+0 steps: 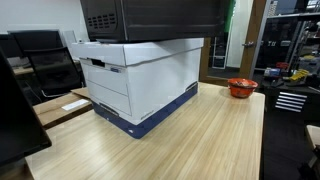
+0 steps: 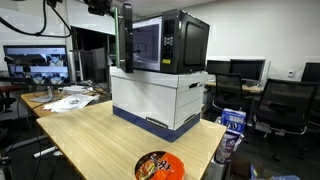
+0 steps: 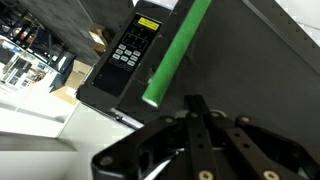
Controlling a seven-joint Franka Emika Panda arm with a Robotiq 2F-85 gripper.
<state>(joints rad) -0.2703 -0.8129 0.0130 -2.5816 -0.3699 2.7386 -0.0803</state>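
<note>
Starting in the wrist view, the gripper (image 3: 197, 104) rises from the lower edge, its fingers (image 3: 210, 125) pressed together with nothing between them. The fingertips sit just below the green handle (image 3: 176, 50), a bar running diagonally across the dark front of the microwave (image 3: 250, 70). Whether the tips touch the panel cannot be told. Beside the handle lies the keypad (image 3: 129, 50), with a yellow label above its buttons.

In both exterior views the microwave (image 2: 168, 42) stands on a white storage box (image 2: 160, 100) with a blue base. The box rests on the wooden desk (image 2: 90, 135).

A red noodle bowl (image 1: 242, 87) sits on the desk, well apart from the box. Beyond the desk stand office chairs (image 2: 290, 100) and a lit monitor (image 2: 35, 62).
</note>
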